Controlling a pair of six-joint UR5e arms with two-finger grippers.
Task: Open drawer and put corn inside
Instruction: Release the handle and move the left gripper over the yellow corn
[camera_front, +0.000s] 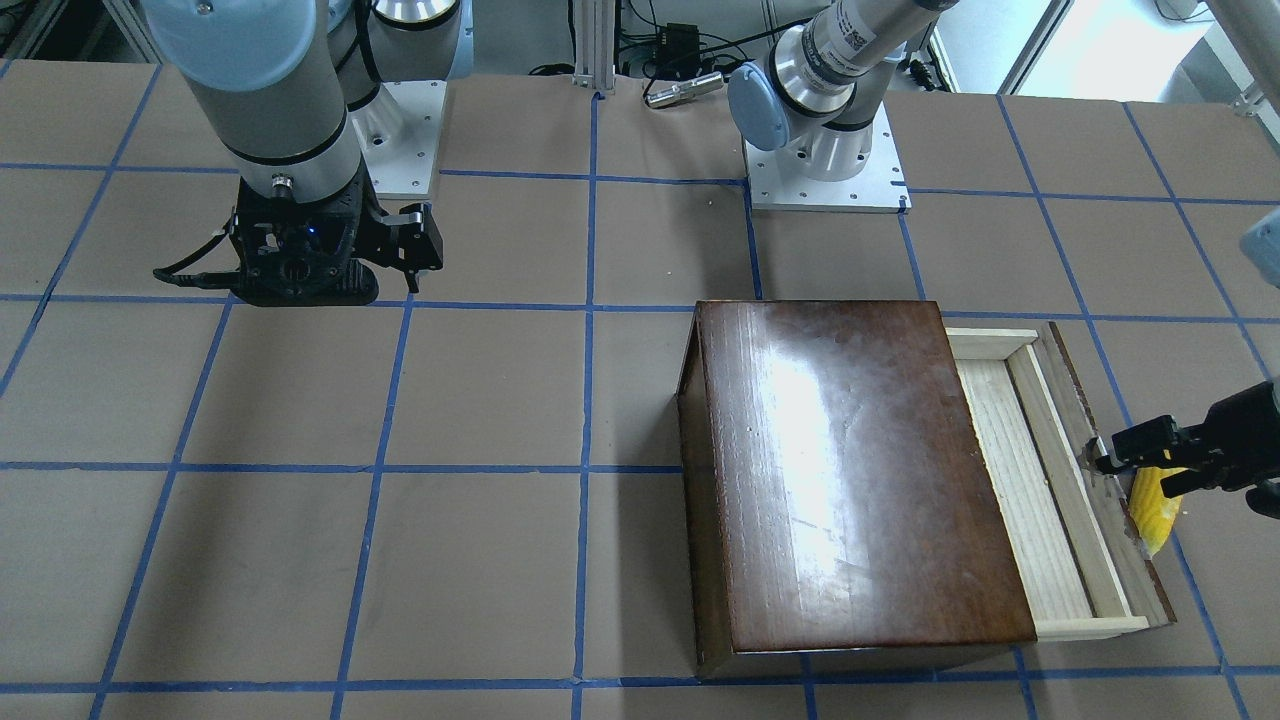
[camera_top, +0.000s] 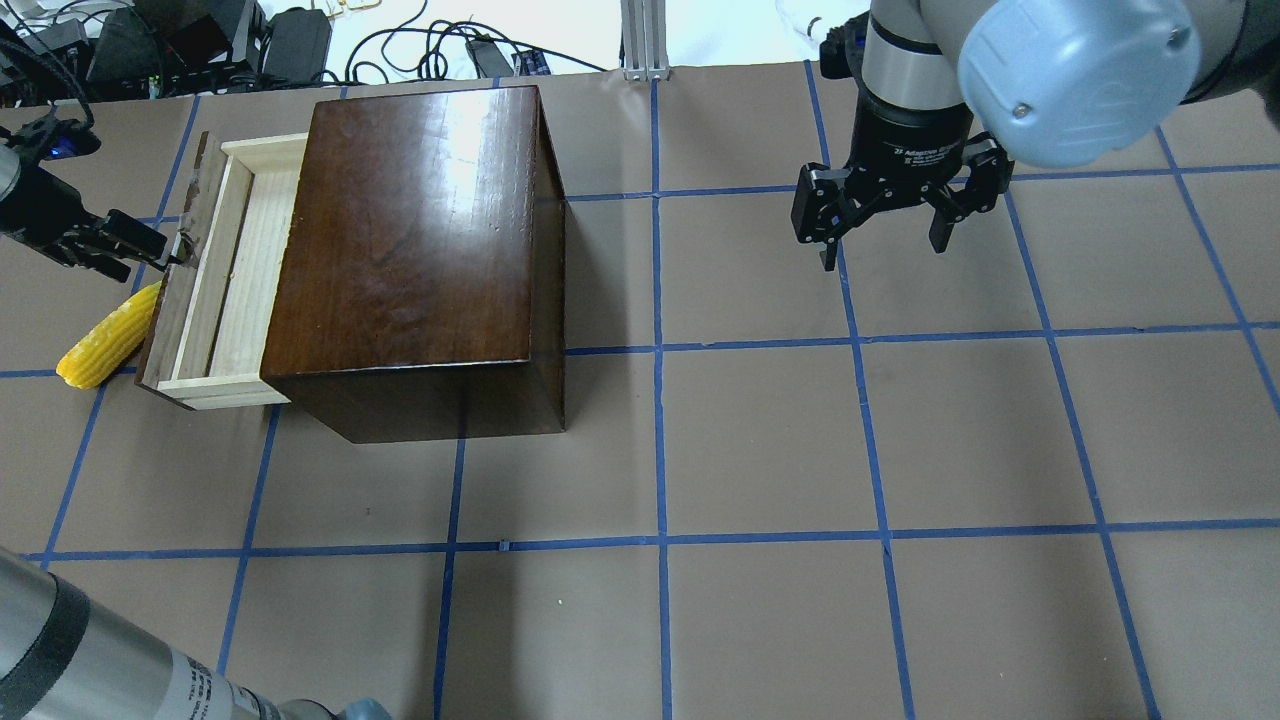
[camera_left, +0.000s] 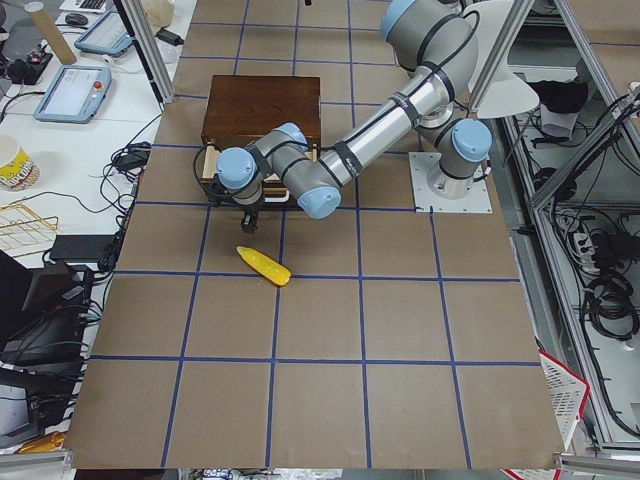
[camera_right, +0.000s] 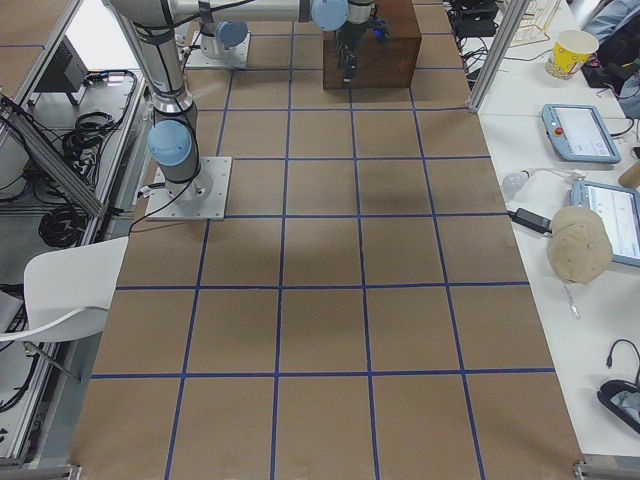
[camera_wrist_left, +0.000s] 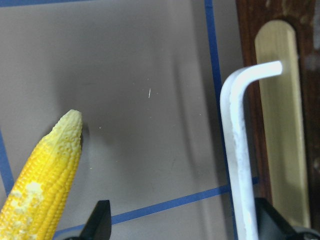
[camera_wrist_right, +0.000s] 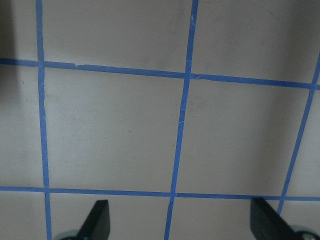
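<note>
At the far left of the overhead view we see the left pincer (camera_top: 150, 258) low against the drawer's (camera_top: 205, 290) dark front panel, and its wrist camera shows the fingers spread wide, closed on nothing, with the front's bent white handle (camera_wrist_left: 240, 150) standing between them, close to one finger. Just below it the corn (camera_top: 105, 345) lies on the tabletop (camera_top: 760, 440) outside the drawer, at an angle, its paler tip pointing toward the front panel and a strip of bare paper between the two in the wrist view. Next comes the drawer itself, pulled partly out, its pale wooden tray showing beside the glossy dark-brown box (camera_top: 410, 230) it belongs to. Well apart on the right, we find the right pincer (camera_top: 884, 253) hanging above the gridded tabletop, pointing down, its fingers wide apart and gripping nothing
</note>
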